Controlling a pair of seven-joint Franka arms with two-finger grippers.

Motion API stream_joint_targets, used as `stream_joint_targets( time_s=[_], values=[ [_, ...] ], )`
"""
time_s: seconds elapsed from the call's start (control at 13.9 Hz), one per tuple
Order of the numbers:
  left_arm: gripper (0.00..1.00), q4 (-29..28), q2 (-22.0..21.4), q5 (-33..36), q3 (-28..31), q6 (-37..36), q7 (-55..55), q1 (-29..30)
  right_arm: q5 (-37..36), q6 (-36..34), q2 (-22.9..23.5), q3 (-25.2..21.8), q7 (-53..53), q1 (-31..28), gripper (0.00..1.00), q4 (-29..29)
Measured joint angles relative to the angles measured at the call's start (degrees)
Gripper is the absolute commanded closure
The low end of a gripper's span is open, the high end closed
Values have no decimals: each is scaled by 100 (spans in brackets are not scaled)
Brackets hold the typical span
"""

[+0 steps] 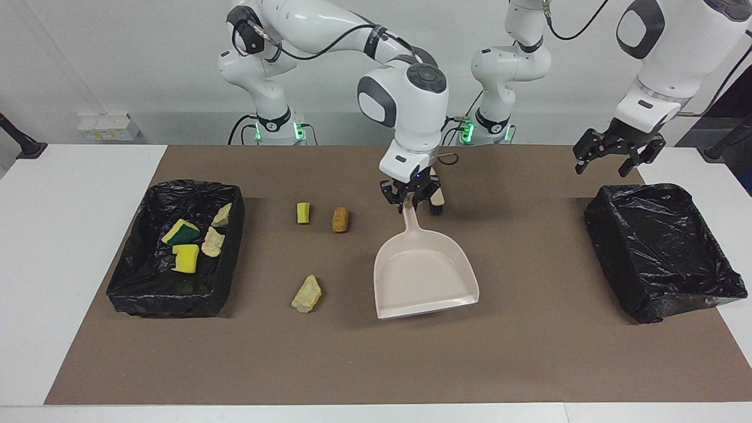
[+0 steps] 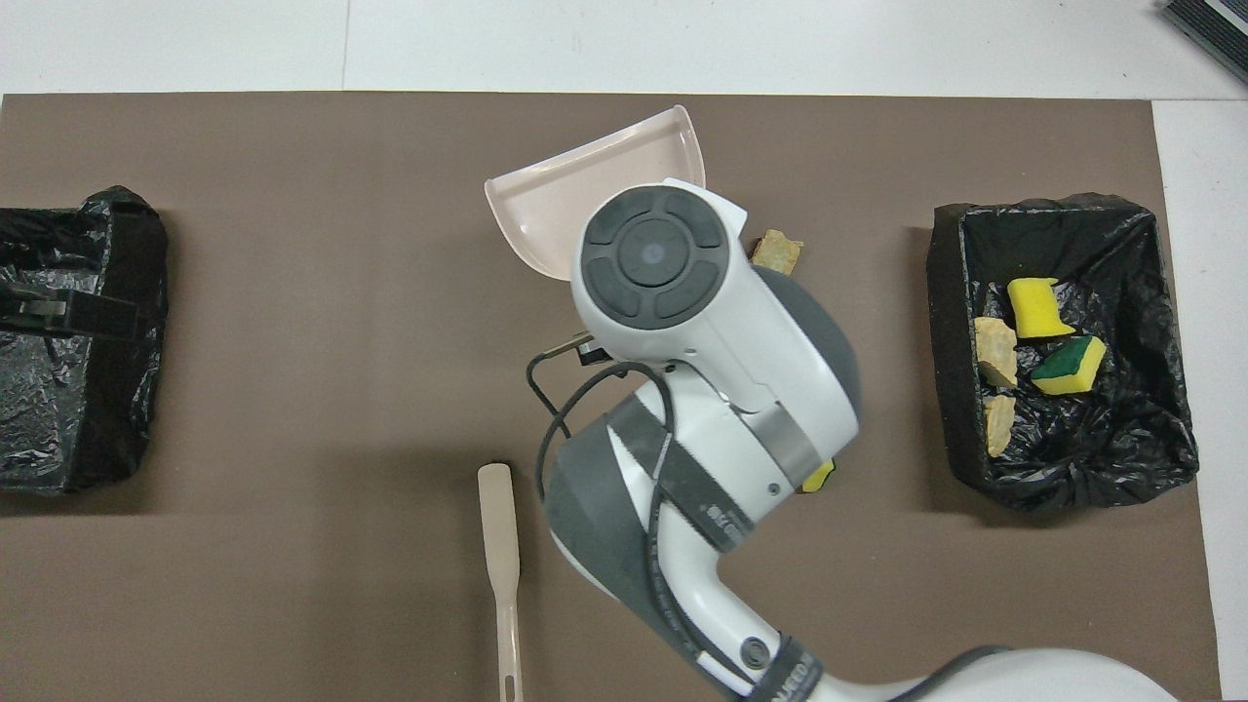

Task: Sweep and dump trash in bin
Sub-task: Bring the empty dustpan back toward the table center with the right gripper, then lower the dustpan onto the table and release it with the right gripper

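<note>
Gripping the dustpan (image 1: pixel 424 276) handle with pinched jaws, the right gripper (image 1: pixel 410 198) hangs mid-desk; the left gripper (image 1: pixel 611 154), jaws spread, hovers by the empty bin (image 1: pixel 658 247).

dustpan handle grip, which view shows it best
The facing view. There the right tool is shut on the dustpan by its handle tip, pan empty, mouth pointing away from the robots. In the overhead view the right arm covers the handle and grip; only the pan's open end shows.
</note>
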Motion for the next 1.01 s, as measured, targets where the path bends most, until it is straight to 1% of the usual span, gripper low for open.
stream_joint_targets(
  time_s=[0.14,0.36,0.72,0.79,0.93,1.01],
  values=[
    [0,0,0,0,0,-2,-4,0,0,315,347,-2,425,204,100,137],
    [0,0,0,0,0,-7,-7,0,7,593,686,-2,578,335,100,255],
    [0,-1,0,0,3,-20,-7,0,19,662,1113,-2,750,496,100,589],
    [0,-2,0,0,6,-23,-7,0,25,664,1157,-1,750,501,96,607],
    [0,-2,0,0,10,-28,-8,0,40,669,1241,-1,750,505,65,623],
    [0,-2,0,0,14,-33,-8,0,42,669,1269,-1,750,507,45,630]
  ],
)
